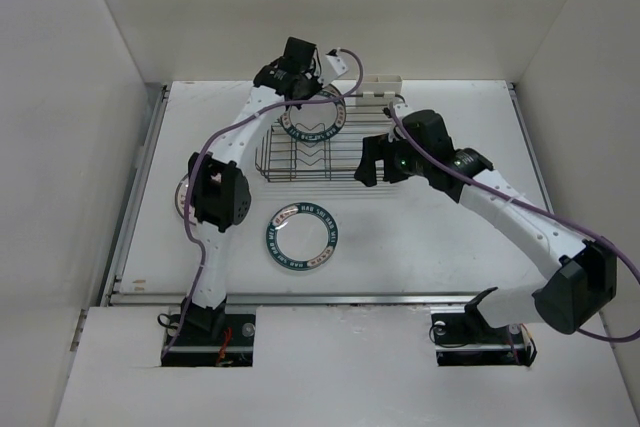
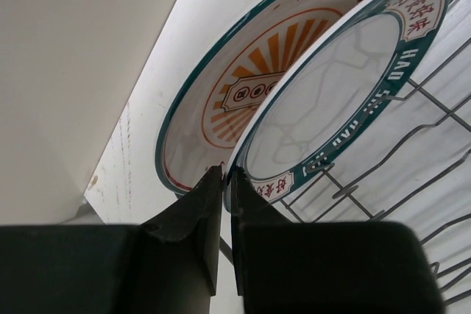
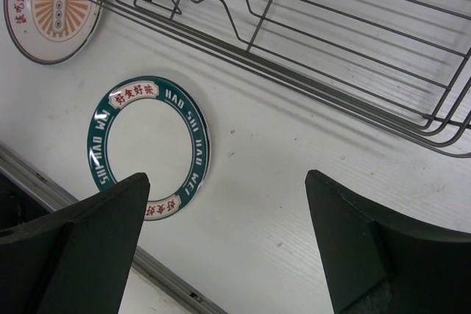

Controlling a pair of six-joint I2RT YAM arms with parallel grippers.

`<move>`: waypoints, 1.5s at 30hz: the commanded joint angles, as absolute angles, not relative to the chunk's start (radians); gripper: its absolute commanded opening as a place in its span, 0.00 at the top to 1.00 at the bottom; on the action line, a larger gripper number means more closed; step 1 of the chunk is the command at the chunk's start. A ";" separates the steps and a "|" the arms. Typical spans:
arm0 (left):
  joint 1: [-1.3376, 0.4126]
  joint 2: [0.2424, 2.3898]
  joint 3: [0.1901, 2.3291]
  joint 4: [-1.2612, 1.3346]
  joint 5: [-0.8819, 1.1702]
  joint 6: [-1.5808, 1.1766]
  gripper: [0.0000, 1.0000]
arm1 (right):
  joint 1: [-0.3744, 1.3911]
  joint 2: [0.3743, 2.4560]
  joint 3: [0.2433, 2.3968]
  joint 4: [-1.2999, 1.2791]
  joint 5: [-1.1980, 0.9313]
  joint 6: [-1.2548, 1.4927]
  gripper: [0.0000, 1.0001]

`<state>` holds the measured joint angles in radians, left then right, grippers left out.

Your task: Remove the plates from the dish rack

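Glossy glazed plates (image 2: 324, 93), a dark metal wire dish rack (image 3: 294, 77), matt white table (image 3: 294, 204)

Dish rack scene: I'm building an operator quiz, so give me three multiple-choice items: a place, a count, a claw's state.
1. Where is the flat teal-banded plate relative to the dish rack?
A) inside it
B) on the table, nearer the arm bases
C) behind it

2. How many plates lie flat on the table?
A) one
B) three
C) two

3. The right claw is:
A) open and empty
B) shut on a plate
C) shut on a wire

Answers:
1 B, it lies flat just outside the rack's near rim.
2 C, that one plus the sunburst plate.
3 A, bare table shows between its fingers.
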<state>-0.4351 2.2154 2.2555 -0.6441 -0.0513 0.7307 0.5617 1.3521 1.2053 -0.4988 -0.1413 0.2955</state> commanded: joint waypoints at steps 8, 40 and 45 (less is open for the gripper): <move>-0.437 2.195 2.299 -0.690 -0.002 0.769 1.00 | 0.554 1.312 1.206 -0.449 -0.124 0.308 0.07; -0.428 1.859 2.169 -0.693 0.061 0.647 1.00 | 0.554 1.284 1.169 -0.431 -0.114 0.308 0.07; -0.428 1.822 2.158 -0.716 0.089 0.627 1.00 | 0.554 1.284 1.169 -0.371 -0.114 0.308 0.07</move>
<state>-0.4305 1.9121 2.1674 -0.7300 0.0513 0.6495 0.5617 1.3186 1.1744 -0.4686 -0.1230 0.3031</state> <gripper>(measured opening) 0.028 0.927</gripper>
